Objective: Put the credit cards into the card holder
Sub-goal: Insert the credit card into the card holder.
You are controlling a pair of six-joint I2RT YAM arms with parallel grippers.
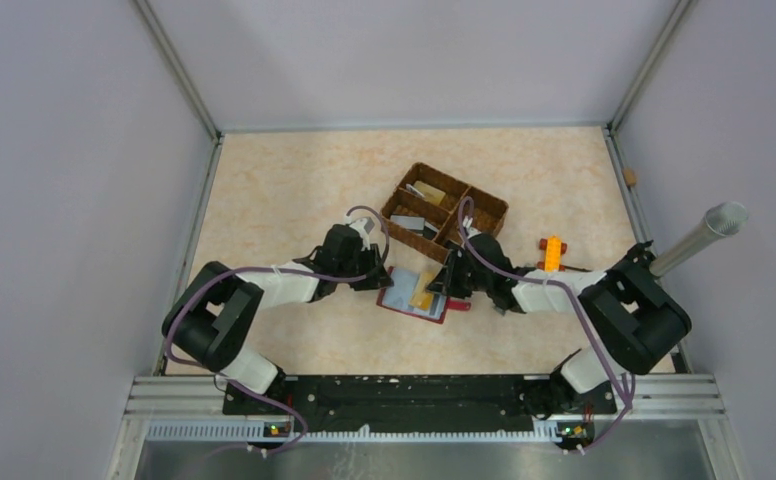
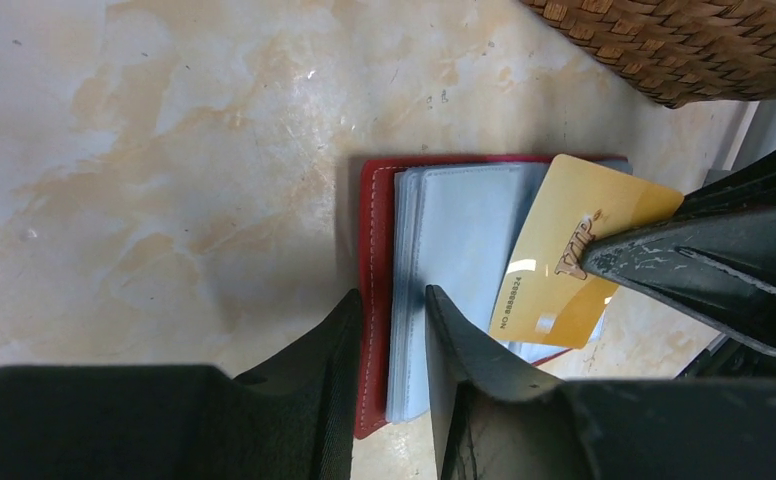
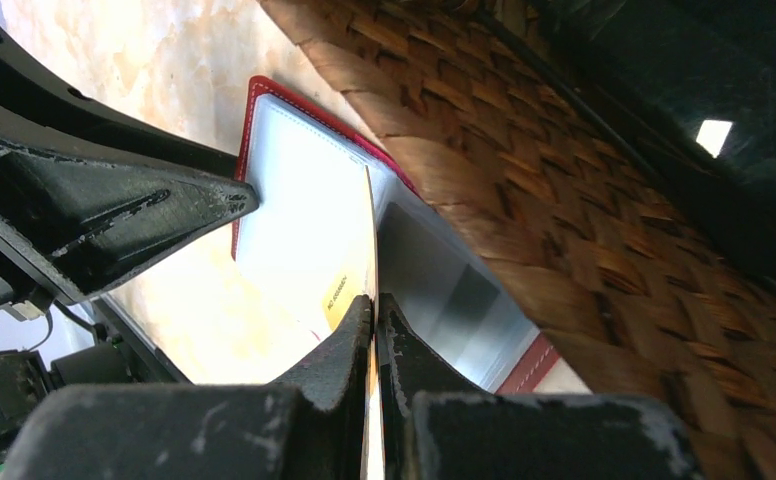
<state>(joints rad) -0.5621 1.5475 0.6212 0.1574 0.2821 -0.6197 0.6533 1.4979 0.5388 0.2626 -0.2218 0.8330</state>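
while right gripper (image 3: 374, 300) pinches the half-hidden gold card (image 2: 564, 250), left gripper (image 2: 392, 295) straddles card holder (image 2: 454, 220) half-open.

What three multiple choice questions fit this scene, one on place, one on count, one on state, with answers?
1. Where is the gold-tan plastic card relative to the dark red leather-like card holder? A underneath it. B over its clear pockets. C far from it.
2. How many cards does the right gripper hold? A one. B none. C three.
3. The card holder is: A snapped shut. B rolled up. C lying open.
Answers: 1 B, the card overlaps the pockets. 2 A, shut jaws pinch one card. 3 C, inner pockets show.
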